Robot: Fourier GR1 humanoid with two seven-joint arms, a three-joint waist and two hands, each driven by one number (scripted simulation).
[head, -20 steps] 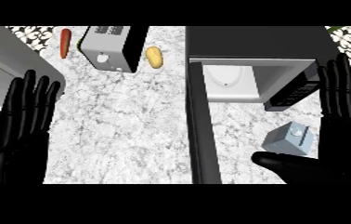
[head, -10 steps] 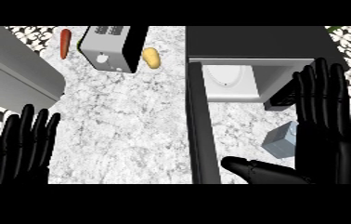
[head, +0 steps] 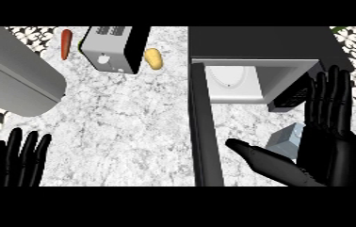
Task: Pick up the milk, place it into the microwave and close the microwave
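Right now your right hand (head: 332, 141) sits low at the right of the view, fingers straight and pointing up, thumb stretched out to the left; it grasps nothing. You can see the milk (head: 287, 141), a small pale grey-blue carton, on the counter (head: 125, 122) in the gap between that thumb and the fingers. Whether the palm touches the carton cannot be told, since the hand hides the carton's right side. The milk stands just below the front of the microwave (head: 264, 56), outside it. The microwave is open: its door (head: 204, 127) runs down the view as a long dark strip to the left of the carton, and the pale inside with a round white plate (head: 230, 77) shows above.

Your left hand (head: 24, 158) shows at the lower left edge, fingers straight and up, resting and released, well apart from the milk.

Over at the top left of the counter you have a toaster (head: 115, 47), with a yellow potato (head: 154, 59) just beside its right side and a carrot (head: 66, 43) to its left. A grey slab-like thing (head: 28, 80) lies at the left edge.
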